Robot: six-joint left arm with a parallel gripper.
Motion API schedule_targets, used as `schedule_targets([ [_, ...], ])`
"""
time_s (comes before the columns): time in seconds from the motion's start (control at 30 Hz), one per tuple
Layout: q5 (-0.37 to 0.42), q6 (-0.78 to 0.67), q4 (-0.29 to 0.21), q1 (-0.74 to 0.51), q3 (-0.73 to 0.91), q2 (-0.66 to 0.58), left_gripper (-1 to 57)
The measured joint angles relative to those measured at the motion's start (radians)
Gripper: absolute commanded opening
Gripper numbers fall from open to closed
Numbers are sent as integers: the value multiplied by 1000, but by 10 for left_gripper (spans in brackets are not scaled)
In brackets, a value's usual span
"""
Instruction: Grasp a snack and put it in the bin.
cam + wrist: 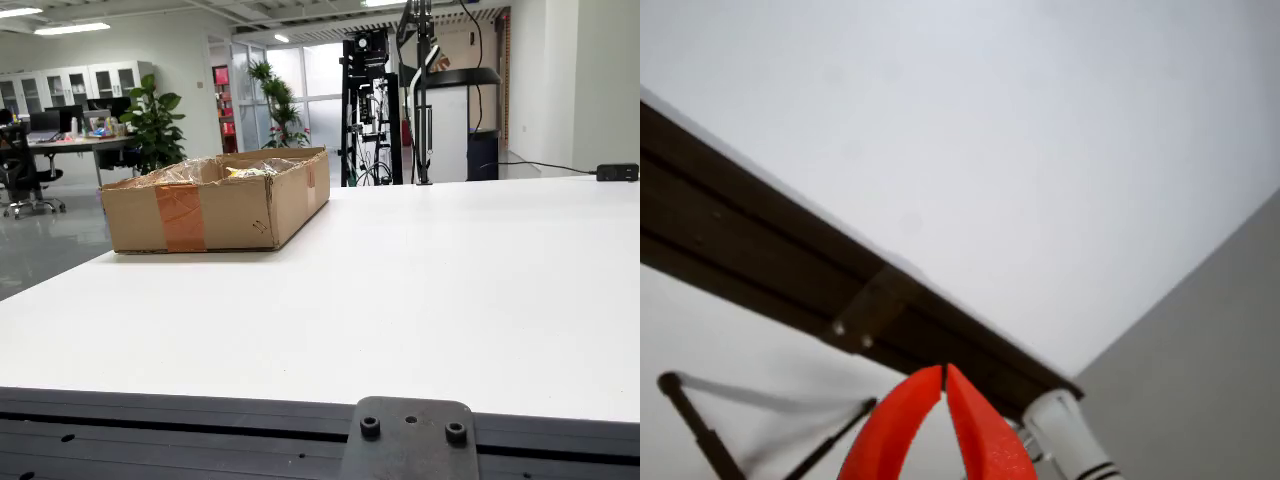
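A shallow cardboard box point(215, 205) with orange tape stands on the white table point(450, 290) at the back left of the side view. Crinkled clear plastic and a yellowish snack packet point(252, 171) show above its rim. No snack lies loose on the table in this view, and the arm does not appear in it. In the view that rides on the gripper, my gripper point(943, 372) shows two orange fingers point(890, 430) whose tips touch, with nothing between them. It hangs over the table's dark edge rail point(790, 260).
A dark metal rail with a bolted bracket point(410, 440) runs along the table's near edge. A black stand with cables point(420, 90) rises behind the far edge. A black power brick point(617, 172) sits at the far right. Office desks and plants stand beyond.
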Motion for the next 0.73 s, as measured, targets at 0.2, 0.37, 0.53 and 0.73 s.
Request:
schedule_targets([
  [0.2, -28, -12, 3, 42, 0, 1, 2],
  [0.37, -52, 0, 6, 84, 0, 1, 3],
  [0.53, -61, 16, 7, 118, 0, 2, 3],
  [0.73, -64, 29, 8, 135, 0, 2, 3],
])
